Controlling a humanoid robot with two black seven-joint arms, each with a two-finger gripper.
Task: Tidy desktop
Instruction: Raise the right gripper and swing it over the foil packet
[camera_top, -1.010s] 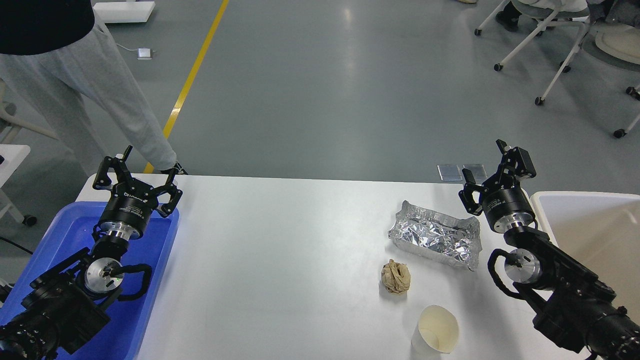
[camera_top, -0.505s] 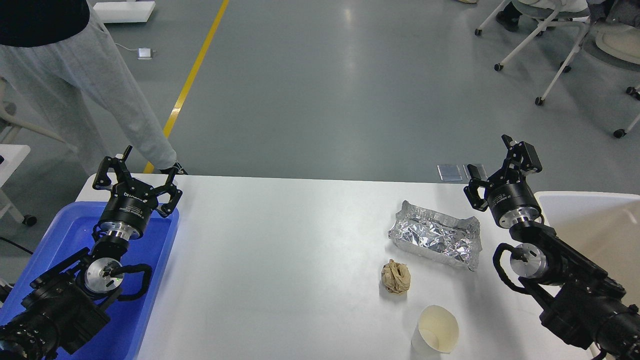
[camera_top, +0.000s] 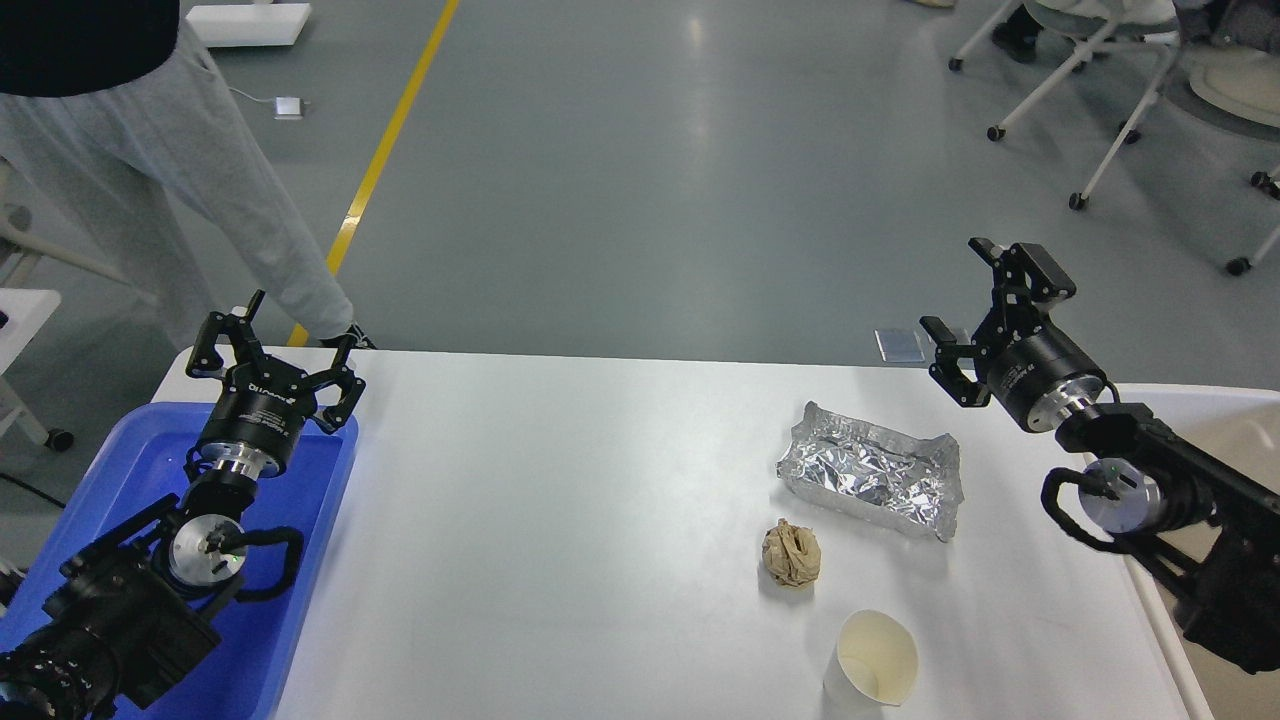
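Here, left pincer (camera_top: 297, 340) wide open, empty

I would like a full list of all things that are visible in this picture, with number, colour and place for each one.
desktop: 1, white, fills the lower middle of the view
foil tray: 1, silver, crumpled, right part of the desktop
paper ball: 1, brown, crumpled, in front of the foil tray
paper cup: 1, cream, near edge of the desktop, standing upright
blue tray: 1, blue, left end of the desktop
bin: 1, cream-white, right edge
yellow floor line: 1, yellow, grey floor beyond
person: 1, grey trousers, upper left
wheeled chairs: several, white, upper right
left gripper: 1, black, open, over the blue tray
right gripper: 1, black, open, raised beyond the foil tray
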